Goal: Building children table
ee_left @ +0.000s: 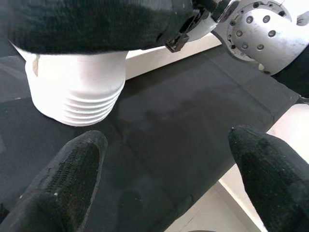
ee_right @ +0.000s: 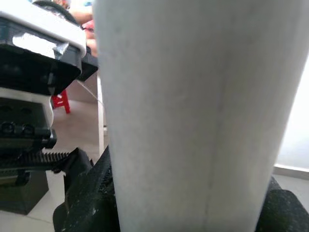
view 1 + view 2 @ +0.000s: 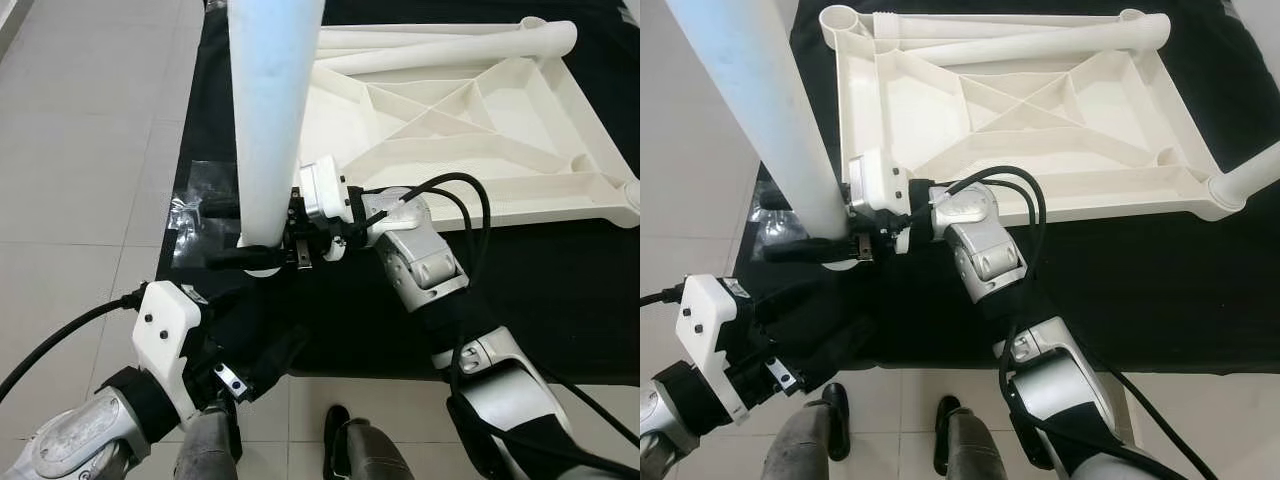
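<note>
Upright, a smooth white plastic tube leg [image 3: 268, 120] with a ribbed end is clamped by the right gripper [image 3: 245, 232]; the left gripper [image 1: 164, 164], near-left, gapes empty over black cloth [image 1: 183, 125]

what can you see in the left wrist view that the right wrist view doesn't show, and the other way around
The left wrist view alone shows the table leg's threaded end hanging above the black mat, with the left gripper open and short of it. The right wrist view alone shows the leg's smooth shaft close up, with the right gripper's fingers on either side of it, and a red stool on the floor behind. Both show the same white table leg standing upright.
</note>
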You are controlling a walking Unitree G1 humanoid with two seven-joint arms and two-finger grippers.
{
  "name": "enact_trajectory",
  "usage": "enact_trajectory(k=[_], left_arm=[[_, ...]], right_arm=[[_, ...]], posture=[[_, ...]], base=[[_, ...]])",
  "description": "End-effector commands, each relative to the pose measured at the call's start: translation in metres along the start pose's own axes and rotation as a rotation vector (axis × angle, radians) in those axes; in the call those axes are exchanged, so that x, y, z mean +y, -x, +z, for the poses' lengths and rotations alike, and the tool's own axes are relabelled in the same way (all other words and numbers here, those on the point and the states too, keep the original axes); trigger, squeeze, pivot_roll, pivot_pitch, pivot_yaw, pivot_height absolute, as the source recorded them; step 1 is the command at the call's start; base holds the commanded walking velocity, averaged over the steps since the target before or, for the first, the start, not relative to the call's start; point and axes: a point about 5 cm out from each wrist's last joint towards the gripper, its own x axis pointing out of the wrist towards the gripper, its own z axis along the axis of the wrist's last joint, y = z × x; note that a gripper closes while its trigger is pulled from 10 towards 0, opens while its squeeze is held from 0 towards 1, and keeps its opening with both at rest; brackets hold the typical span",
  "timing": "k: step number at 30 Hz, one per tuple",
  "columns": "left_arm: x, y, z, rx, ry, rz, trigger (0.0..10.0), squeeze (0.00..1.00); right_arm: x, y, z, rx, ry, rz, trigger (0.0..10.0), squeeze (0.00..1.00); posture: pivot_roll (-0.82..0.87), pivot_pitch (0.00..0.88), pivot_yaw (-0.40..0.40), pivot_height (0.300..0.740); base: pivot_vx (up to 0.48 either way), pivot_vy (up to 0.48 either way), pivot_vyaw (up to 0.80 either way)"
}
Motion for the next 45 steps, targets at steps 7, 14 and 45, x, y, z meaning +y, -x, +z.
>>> enact_trajectory(k=[7, 14, 45], left_arm=[[-0.003, 0.008, 0.003, 0.014, -0.061, 0.047, 10.0, 0.00], [0.015, 0.033, 0.005, 0.079, -0.283, 0.254, 10.0, 0.00], [0.016, 0.034, 0.003, 0.035, -0.249, 0.197, 10.0, 0.00]], right_arm=[[-0.013, 0.006, -0.021, 0.010, -0.160, -0.118, 10.0, 0.00], [-0.026, 0.013, -0.018, -0.028, -0.187, -0.178, 10.0, 0.00], [-0.004, 0.016, -0.031, 0.265, 0.104, 0.180, 10.0, 0.00]], posture=[[0.21, 0.412, -0.101, 0.740], [0.23, 0.417, -0.106, 0.740], [0.23, 0.413, -0.109, 0.740]], base=[[0.000, 0.000, 0.00], [0.000, 0.000, 0.00], [0.000, 0.000, 0.00]])
